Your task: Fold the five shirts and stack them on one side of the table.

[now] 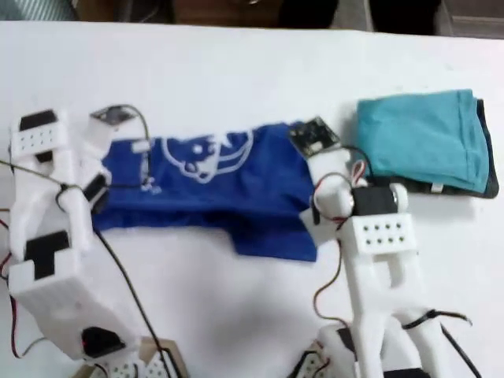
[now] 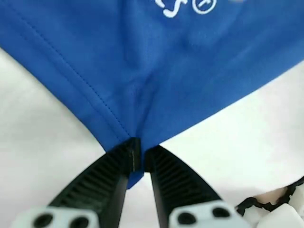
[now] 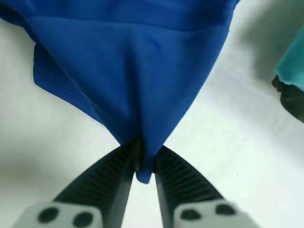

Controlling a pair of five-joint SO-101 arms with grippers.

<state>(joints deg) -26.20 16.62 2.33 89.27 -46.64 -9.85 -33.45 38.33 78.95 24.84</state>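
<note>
Your left tool (image 2: 137, 159) is clamped on a pinch of the blue shirt (image 2: 156, 71). The hem is bunched up between the ribbed fingers (image 2: 175, 180) and the jaws are nearly closed, with just the cloth's thickness between them. Your right tool (image 3: 142, 164) is doing the same at the other end, squeezed almost shut on a pointed fold of the same shirt with a little tip of fabric poking out toward the camera.

The wrist views give you the grip detail. The high view gives you the layout instead. There the blue shirt lies stretched sideways across the middle of the bench (image 1: 236, 71) with its white print facing up. The left arm is at its left end and the right arm at its right end. One flap of the shirt sticks out toward the arms near the right arm.

Over on the right side of the bench there's a folded teal shirt (image 1: 421, 138) sitting on a dark shirt (image 1: 490, 183) whose edge peeks out underneath. That stack is near the blue shirt but not touching it, and a strip of bare bench shows between them. The right wrist view catches the corner of the stack too, off to the side of the pinch.
</note>
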